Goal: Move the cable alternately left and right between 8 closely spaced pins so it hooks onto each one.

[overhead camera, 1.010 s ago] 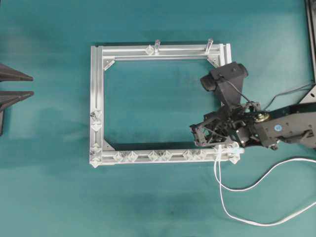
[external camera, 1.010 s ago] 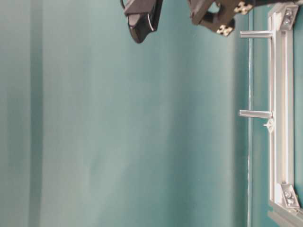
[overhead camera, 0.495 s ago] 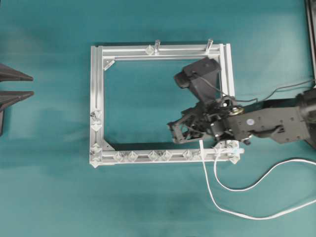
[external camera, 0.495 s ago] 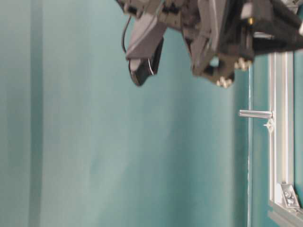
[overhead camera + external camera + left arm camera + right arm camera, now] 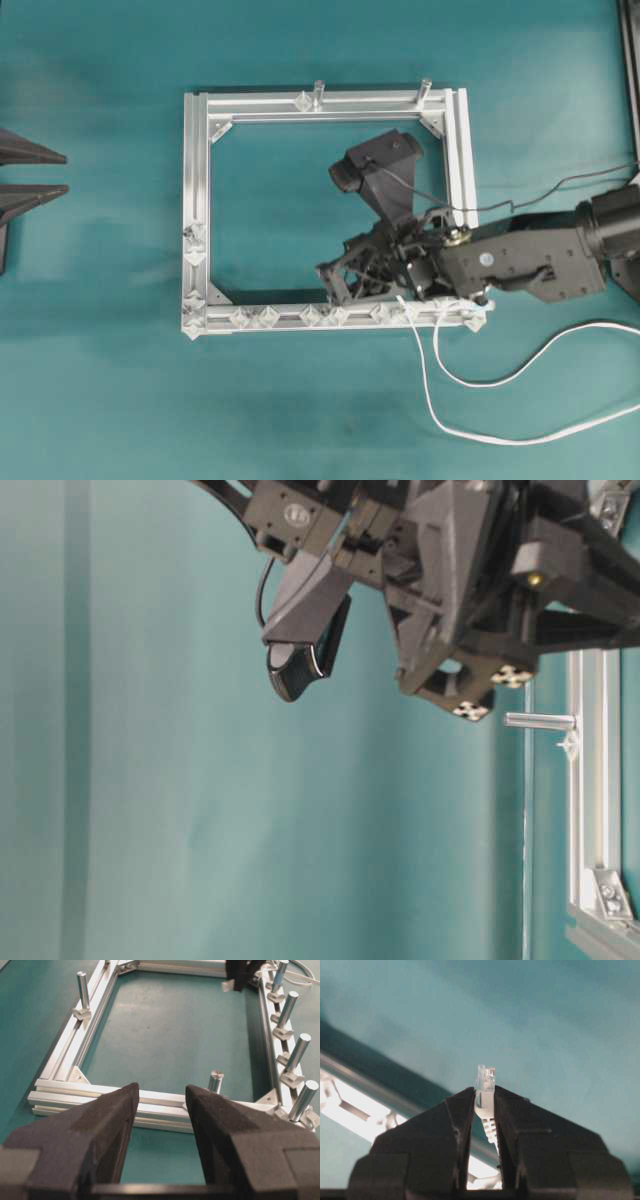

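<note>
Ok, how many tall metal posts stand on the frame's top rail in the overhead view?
2: the middle post and the right post near the corner. None look hidden.

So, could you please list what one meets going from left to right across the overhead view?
Black pointed fingers of the left gripper → left rail of the silver aluminium frame → black wrist camera → right rail of the frame → dark grey right arm.

Silver frame (image 5: 198, 200) on teal table (image 5: 100, 380)

White cable (image 5: 470, 378); silver frame (image 5: 197, 200); teal table (image 5: 100, 380); black right gripper (image 5: 484, 1110).
</note>
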Controlling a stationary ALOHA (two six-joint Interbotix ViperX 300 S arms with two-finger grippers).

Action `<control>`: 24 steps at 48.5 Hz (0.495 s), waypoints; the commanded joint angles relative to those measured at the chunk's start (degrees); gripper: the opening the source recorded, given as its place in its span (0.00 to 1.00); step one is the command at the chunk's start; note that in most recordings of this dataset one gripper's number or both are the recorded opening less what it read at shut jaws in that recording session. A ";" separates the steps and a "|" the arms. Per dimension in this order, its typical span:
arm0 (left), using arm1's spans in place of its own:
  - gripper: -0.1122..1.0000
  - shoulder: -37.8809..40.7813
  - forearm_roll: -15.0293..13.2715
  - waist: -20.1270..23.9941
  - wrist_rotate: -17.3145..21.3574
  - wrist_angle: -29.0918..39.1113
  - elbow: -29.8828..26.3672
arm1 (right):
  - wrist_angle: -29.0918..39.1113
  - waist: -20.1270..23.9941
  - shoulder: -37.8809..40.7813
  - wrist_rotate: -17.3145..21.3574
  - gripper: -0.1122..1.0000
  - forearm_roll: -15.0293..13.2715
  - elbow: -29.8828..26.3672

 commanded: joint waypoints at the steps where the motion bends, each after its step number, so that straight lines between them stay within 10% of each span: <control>1: 0.53 0.79 0.18 0.18 0.09 -0.44 -0.62 | -0.26 1.32 -0.44 0.09 0.25 0.70 -1.58; 24: 0.53 0.79 0.18 0.18 0.09 -0.44 -0.53 | 0.44 7.12 1.32 6.50 0.25 1.67 -4.22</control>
